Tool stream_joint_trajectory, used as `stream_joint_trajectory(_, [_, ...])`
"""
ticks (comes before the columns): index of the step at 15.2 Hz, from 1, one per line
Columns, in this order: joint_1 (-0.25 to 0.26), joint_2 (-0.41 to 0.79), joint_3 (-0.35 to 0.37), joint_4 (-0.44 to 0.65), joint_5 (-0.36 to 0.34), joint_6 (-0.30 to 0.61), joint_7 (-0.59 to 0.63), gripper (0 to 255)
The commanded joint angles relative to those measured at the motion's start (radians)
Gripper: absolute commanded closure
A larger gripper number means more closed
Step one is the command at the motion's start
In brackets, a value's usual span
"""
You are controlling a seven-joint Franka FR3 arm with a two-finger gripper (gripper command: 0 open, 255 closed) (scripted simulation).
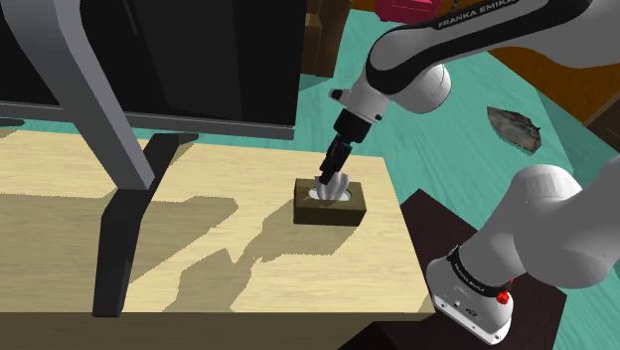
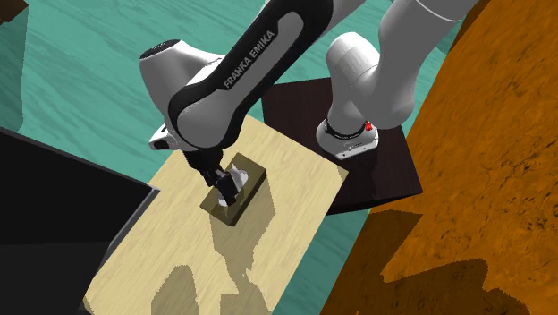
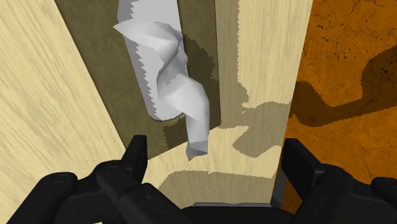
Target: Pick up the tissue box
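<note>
The teal floor (image 1: 422,134) spreads around everything. In the second exterior view a rough orange-brown surface (image 2: 474,188) runs along the right side. On the floor stands the pale wooden bench (image 1: 199,249), crossed by broad shadows. A dark grey slanted frame (image 1: 119,149) rests on its left part in the shoulder view, with a black cabinet (image 1: 219,50) behind it.

My white arm (image 2: 241,80) rises from the dark stand (image 2: 389,174) at the bench's end and bends down over the wood. A grey rock-like lump (image 1: 515,127) lies on the floor well apart from the bench, beyond my elbow.

The tissue box (image 1: 333,207) sits flat on the bench near the end closest to my stand, towards the right of the wood in the shoulder view. It is a low olive-brown block with an opening in its top. A crumpled white tissue (image 3: 168,83) stands up out of that opening.

My fingers (image 1: 331,177) hang right over the box, pointing down at the opening. From the shoulder view their tips reach the level of the tissue, though I cannot tell whether they touch it.

In the wrist view my two black fingertips (image 3: 296,159) stand wide apart. The tissue's drooping corner lies ahead in the gap, nearer one tip and touching neither. They have hold of nothing.
</note>
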Motion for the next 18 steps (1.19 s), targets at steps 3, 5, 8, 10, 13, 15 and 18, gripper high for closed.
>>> stream_joint_trajectory(3, [0.014,0.045,-0.006,-0.018,0.043,0.049,-0.055,0])
stream_joint_trajectory(5, [0.016,0.051,-0.007,-0.02,0.049,0.055,-0.063,0])
stream_joint_trajectory(8, [0.014,0.052,-0.009,-0.02,0.048,0.054,-0.065,255])
stream_joint_trajectory(10, [0.015,0.053,-0.008,-0.019,0.049,0.055,-0.065,255])
stream_joint_trajectory(13, [0.014,0.054,-0.009,-0.017,0.048,0.053,-0.065,255])
stream_joint_trajectory(15, [0.015,0.051,-0.007,-0.02,0.049,0.055,-0.063,255])
stream_joint_trajectory(18, [0.006,0.019,-0.003,-0.009,0.019,0.022,-0.025,255])
